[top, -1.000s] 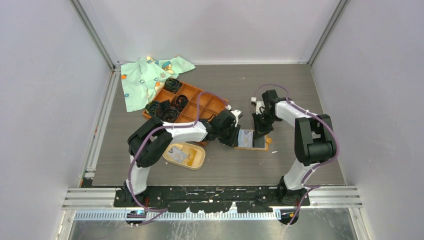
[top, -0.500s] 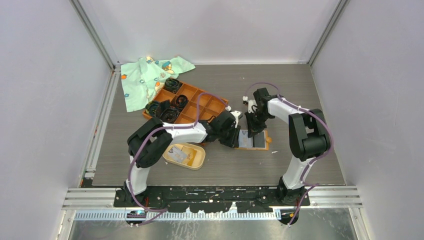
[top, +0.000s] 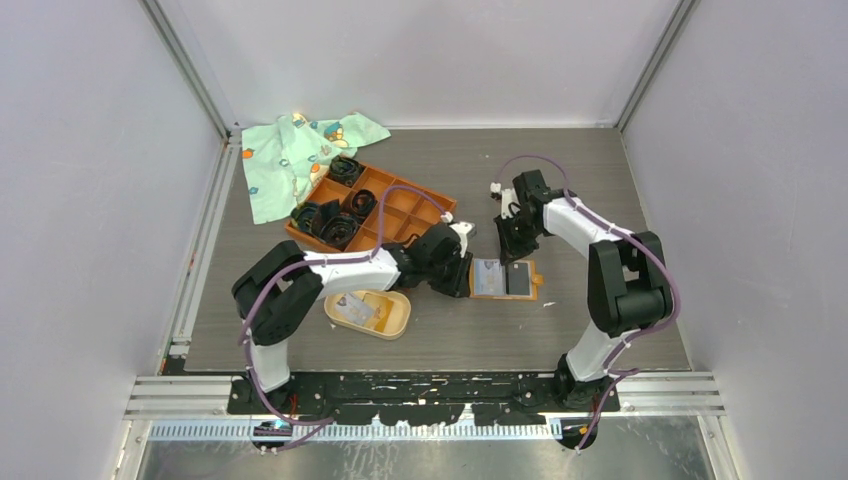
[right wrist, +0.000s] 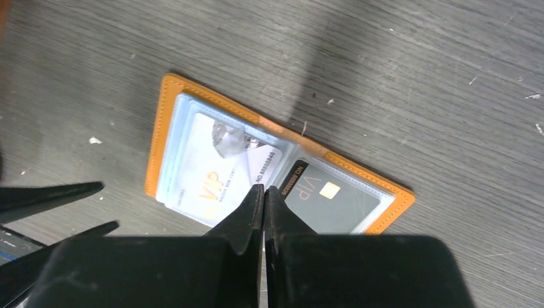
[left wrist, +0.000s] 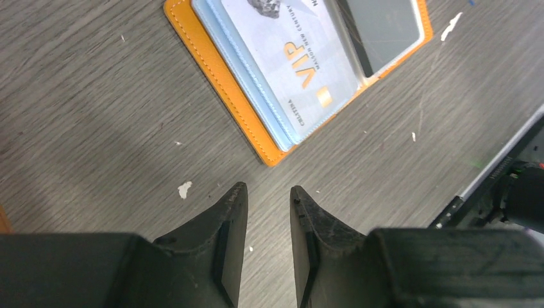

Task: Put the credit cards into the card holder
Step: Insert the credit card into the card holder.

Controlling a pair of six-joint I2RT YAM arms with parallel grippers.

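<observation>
While orange wallet (right wrist: 160,141) lies open w/ cards (right wrist: 205,173), left tool (left wrist: 267,189) parted, empty, right tool (right wrist: 264,187) clenched.

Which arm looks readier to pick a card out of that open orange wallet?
Probably the left arm: its jaws stand apart, low beside a corner of the orange wallet, near the pale VIP card, and the beige tray is nearer it. The right arm has shut jaws over the wallet's middle.

pale card (left wrist: 276,51) in orange wallet (left wrist: 217,85): "VIP" is printed in gold; small print unreadable | dark card (right wrist: 343,205): "VIP" is printed; "NO." with unclear digits
</observation>
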